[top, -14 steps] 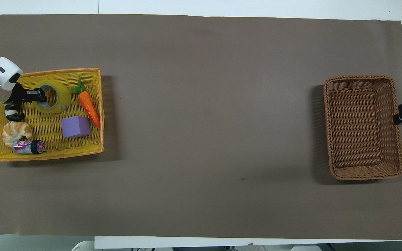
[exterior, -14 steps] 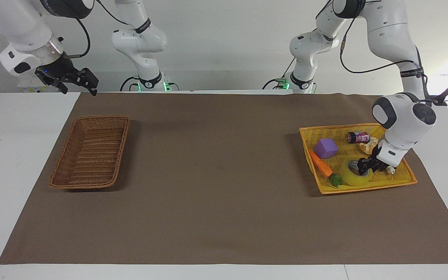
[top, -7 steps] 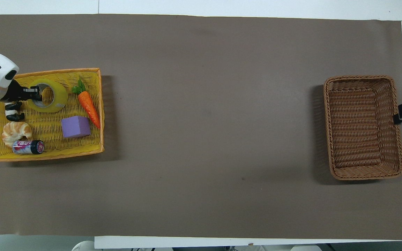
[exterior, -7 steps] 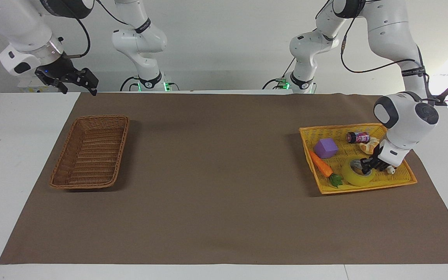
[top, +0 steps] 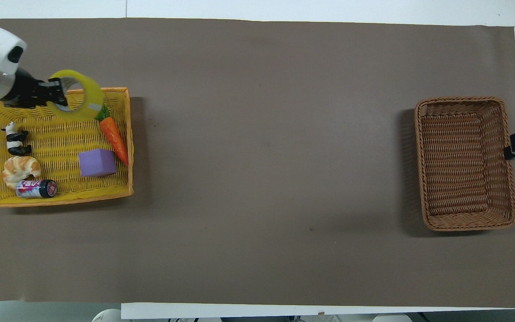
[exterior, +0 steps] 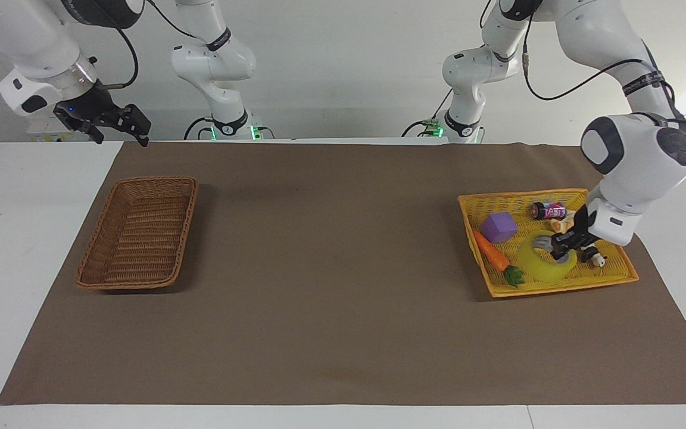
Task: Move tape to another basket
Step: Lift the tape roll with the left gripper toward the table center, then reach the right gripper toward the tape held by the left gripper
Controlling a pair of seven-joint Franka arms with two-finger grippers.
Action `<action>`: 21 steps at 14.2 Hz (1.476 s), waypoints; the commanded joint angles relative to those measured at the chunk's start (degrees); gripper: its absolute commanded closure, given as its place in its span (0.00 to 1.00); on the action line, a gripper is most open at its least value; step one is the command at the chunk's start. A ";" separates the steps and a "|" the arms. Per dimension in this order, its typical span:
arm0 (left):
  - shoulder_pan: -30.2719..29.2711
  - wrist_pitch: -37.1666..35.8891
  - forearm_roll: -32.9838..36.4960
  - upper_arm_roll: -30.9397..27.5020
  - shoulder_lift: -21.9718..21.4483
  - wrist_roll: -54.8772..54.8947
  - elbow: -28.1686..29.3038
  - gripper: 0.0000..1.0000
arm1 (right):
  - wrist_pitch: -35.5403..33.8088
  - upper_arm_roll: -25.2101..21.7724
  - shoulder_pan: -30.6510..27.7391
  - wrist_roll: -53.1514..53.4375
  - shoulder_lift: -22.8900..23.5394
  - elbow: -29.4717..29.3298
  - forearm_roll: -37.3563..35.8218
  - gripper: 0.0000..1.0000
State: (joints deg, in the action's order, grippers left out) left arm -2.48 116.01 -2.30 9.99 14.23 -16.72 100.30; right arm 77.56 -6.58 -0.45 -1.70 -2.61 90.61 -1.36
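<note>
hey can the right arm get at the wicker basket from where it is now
Probably yes. The right pincer hangs in the air by the basket at its own end of the table, and nothing stands between them. The basket holds nothing, and the left pincer is busy with the tape over the yellow tray.

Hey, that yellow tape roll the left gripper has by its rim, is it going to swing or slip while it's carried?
The tape, pinched through one wall by the left gripper, hangs tilted over the yellow tray, so it may swing. It keeps its ring shape, so it is probably stiff. Its glossy surface could slip.
</note>
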 commanded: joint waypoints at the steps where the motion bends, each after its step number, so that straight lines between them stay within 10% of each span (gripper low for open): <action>1: 8.68 -0.43 -2.61 -0.85 -0.34 -9.17 -0.89 1.00 | 0.66 -0.01 -0.16 -1.20 -1.52 1.76 -0.13 0.01; 10: 17.42 -8.25 -12.11 -0.85 -0.34 -14.65 -7.75 1.00 | 0.84 -0.19 -0.96 -2.85 -1.52 1.76 0.22 0.01; 21: 17.24 -9.13 -11.76 -1.73 -2.01 -14.39 -8.02 1.00 | 26.22 0.07 6.95 -6.47 9.89 8.09 51.93 0.01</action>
State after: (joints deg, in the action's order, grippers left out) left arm 14.14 108.10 -13.31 8.99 13.23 -31.13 92.65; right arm 100.34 -6.39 5.12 -6.62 3.83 98.64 42.43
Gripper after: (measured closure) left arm 0.784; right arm 0.004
